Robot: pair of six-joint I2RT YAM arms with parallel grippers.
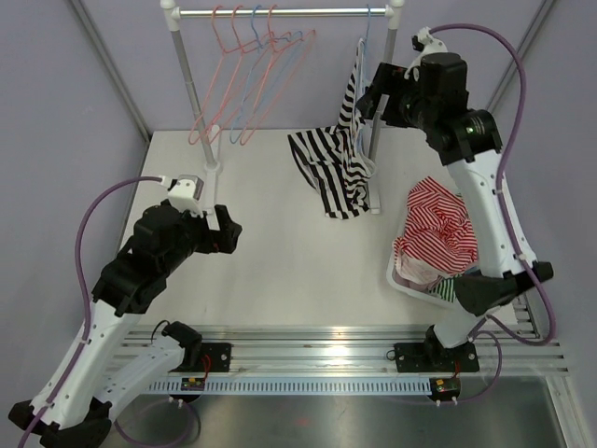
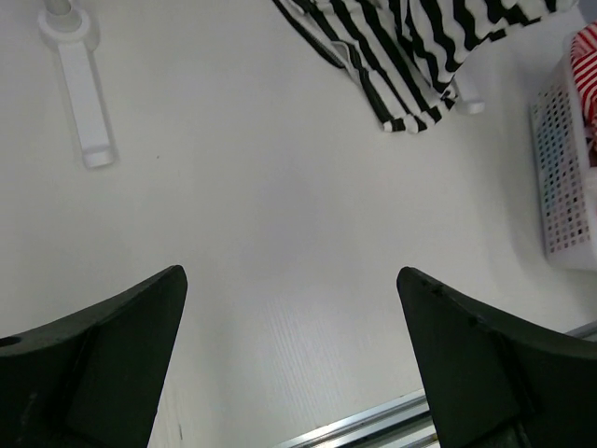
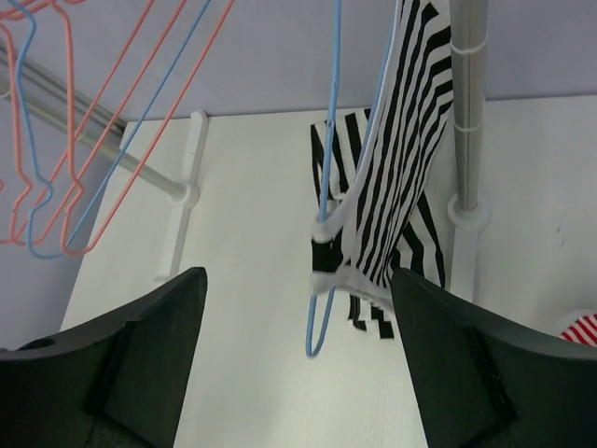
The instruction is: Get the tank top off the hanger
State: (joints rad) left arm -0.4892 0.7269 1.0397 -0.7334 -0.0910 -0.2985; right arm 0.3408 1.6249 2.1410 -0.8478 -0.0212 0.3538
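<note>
A black-and-white striped tank top (image 1: 331, 173) hangs from a blue hanger (image 1: 366, 42) at the right end of the rail, and its lower part trails onto the white table. In the right wrist view the tank top (image 3: 410, 140) is bunched on one side of the hanger (image 3: 311, 353), whose bare lower loop pokes out below a white strap. My right gripper (image 1: 368, 98) is raised beside the garment and open (image 3: 297, 273), holding nothing. My left gripper (image 1: 229, 233) hovers high over the table's left-middle, open and empty (image 2: 290, 270), with the tank top's hem (image 2: 401, 47) far ahead.
Several empty pink and blue hangers (image 1: 242, 84) hang at the rail's left. The rack's right post (image 3: 466, 112) stands just to the right of the garment, and a rack foot (image 2: 79, 93) lies on the table. A white basket (image 1: 401, 271) of red-striped clothes sits at the right.
</note>
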